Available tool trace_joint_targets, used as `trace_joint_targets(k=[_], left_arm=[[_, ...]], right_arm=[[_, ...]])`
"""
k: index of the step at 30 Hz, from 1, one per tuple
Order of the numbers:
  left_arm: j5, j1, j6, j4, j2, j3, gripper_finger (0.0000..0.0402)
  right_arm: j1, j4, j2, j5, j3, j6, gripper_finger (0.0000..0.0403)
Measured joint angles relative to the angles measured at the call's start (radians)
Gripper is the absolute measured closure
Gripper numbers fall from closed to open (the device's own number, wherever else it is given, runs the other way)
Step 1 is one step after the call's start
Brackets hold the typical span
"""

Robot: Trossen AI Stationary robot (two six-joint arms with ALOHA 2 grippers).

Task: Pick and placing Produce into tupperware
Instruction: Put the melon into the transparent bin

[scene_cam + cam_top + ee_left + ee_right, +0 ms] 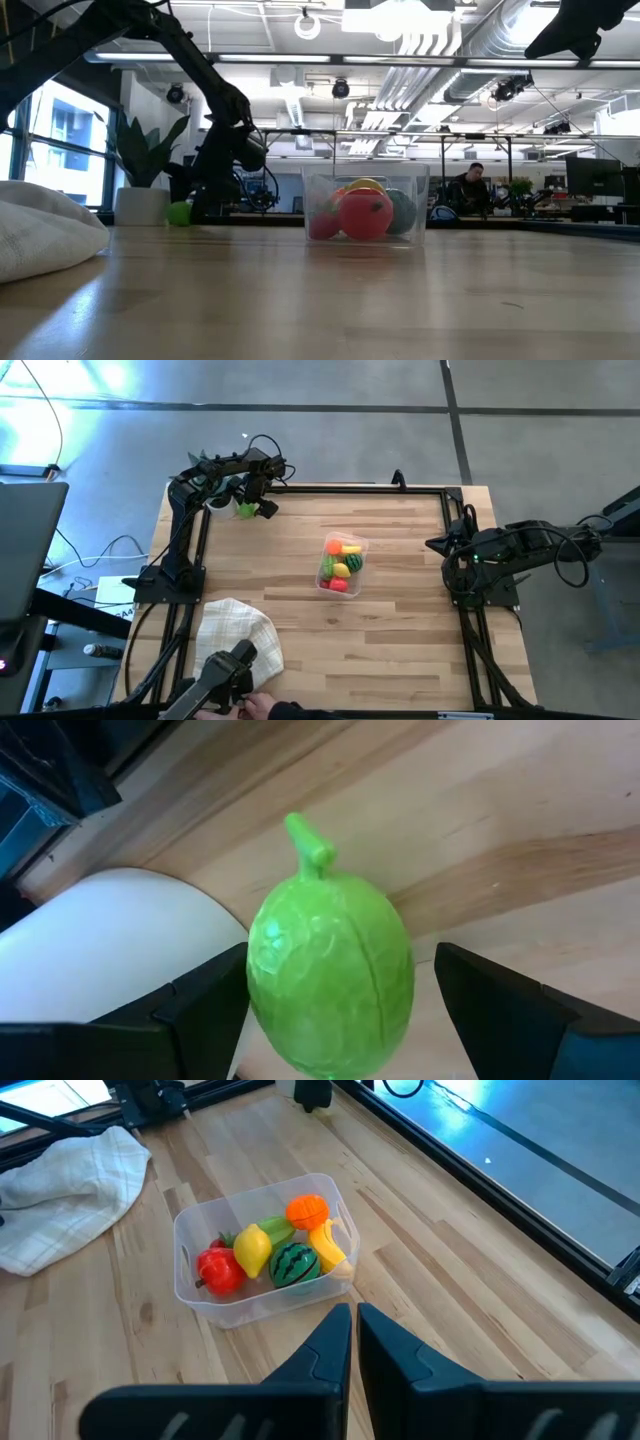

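A wooden table (400, 640) seen from overhead, with a dark robot arm at each side. The left gripper (250, 508) is in the upper left of the overhead frame, near the table's far corner, lowered around a light green toy fruit (330, 982); its wrist camera shows the fruit, stem up, between the two dark fingers (205, 1010), which stand spread on either side of it, with a visible gap on one side, so a firm grasp cannot be confirmed. A white plant pot (110, 955) sits just beside the fruit. Near the centre of the overhead frame, slightly right, stands the clear tupperware (341, 563), already holding produce: a red piece (220, 1270), a yellow lemon (253, 1250), a dark green striped melon (296, 1264), an orange (307, 1211) and a yellow banana (333, 1246). The right gripper (355, 1330) waits at the right edge of the overhead frame, its fingers pressed together and holding nothing. A checked beige cloth (236, 635) lies crumpled in the lower left of the overhead frame. At the bottom edge a person's hand (262, 707) shows beside a dark device.
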Motion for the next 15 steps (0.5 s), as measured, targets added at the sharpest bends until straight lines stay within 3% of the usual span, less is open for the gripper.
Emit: trace_joint_targets(k=[5,15], left_arm=[[-0.002,0.000,0.000,0.004,0.000,0.000,0.0115],[-0.003,0.000,-0.008,0.005,-0.001,0.000,0.0183]], right_arm=[[0.000,0.000,0.000,0.000,0.000,0.000,0.0392],[0.000,0.000,0.000,0.000,0.000,0.004,0.0392]])
